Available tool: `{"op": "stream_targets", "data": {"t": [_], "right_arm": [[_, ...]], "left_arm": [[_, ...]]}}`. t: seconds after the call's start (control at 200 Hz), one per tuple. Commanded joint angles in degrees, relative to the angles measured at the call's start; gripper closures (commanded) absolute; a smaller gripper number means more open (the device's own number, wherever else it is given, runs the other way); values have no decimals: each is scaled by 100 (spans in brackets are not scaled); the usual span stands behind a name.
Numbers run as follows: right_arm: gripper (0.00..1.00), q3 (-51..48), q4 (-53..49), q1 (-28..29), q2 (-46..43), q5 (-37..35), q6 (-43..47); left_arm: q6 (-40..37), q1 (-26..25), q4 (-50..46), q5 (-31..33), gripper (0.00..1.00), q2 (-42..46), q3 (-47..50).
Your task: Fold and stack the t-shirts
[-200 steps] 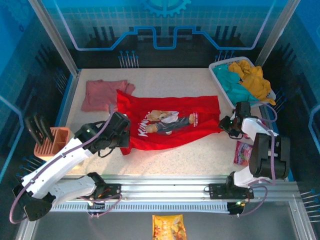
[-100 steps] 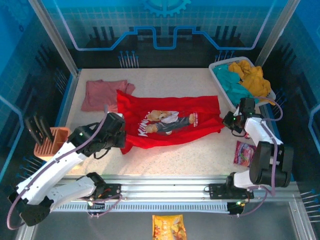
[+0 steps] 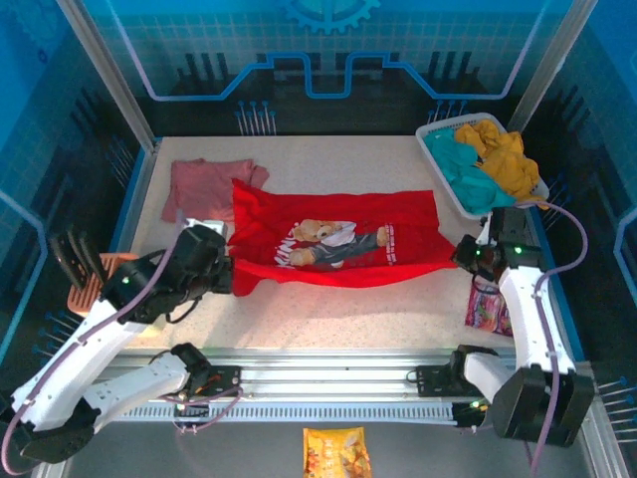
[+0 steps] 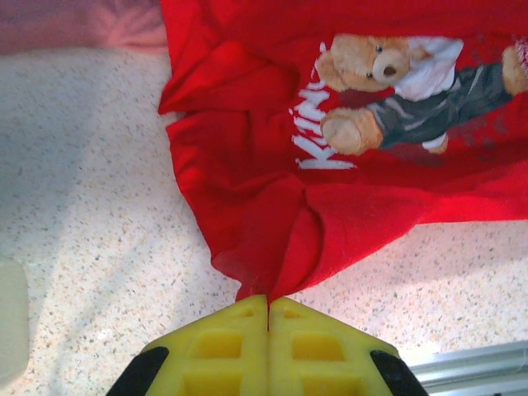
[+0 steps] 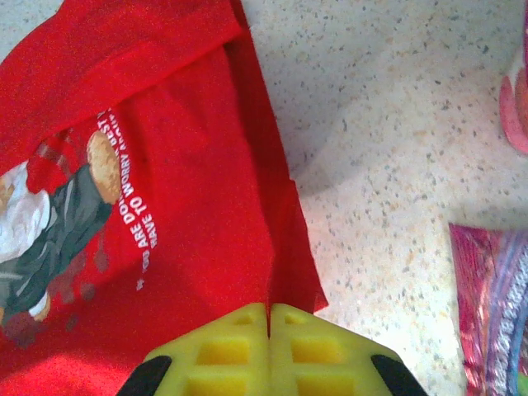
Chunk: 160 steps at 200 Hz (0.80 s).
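Observation:
A bright red t-shirt [image 3: 338,239] with a teddy-bear print and white lettering lies stretched across the middle of the table. My left gripper [image 3: 227,276] is shut on its near-left edge; the cloth [image 4: 272,223] runs straight into the closed yellow fingers [image 4: 239,346]. My right gripper [image 3: 468,257] is shut on the shirt's near-right edge [image 5: 280,272], pinched between its yellow fingers [image 5: 305,346]. The near hem hangs taut between the two grippers. A dusty-pink t-shirt [image 3: 204,184] lies crumpled at the back left, partly under the red one.
A white basket [image 3: 434,149] with teal and yellow clothes stands at the back right. A pink snack packet [image 3: 485,305] lies by the right arm. An orange holder [image 3: 95,284] with dark tools sits at the left edge. An orange packet [image 3: 336,453] lies in front of the rail.
Both grippers have risen and moved slightly apart, drawing the red shirt's near hem taut. The right gripper closed on the cloth.

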<state>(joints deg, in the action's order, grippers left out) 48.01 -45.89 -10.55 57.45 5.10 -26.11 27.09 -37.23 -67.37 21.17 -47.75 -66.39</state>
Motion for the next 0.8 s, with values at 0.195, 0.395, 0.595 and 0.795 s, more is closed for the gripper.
{"op": "stream_targets", "data": {"t": [0.195, 0.395, 0.595, 0.795], "right_arm": [[100, 197, -904, 215, -126, -185, -83], [100, 106, -539, 203, 267, -103, 9], [100, 203, -149, 189, 1030, 36, 214], [100, 637, 119, 178, 1770, 130, 351]], "left_arm": [[96, 62, -215, 263, 100, 50, 58], [-149, 221, -7, 335, 100, -302, 65], [-607, 595, 308, 301, 100, -1045, 123], [-1151, 1234, 1033, 103, 100, -1481, 103]]}}
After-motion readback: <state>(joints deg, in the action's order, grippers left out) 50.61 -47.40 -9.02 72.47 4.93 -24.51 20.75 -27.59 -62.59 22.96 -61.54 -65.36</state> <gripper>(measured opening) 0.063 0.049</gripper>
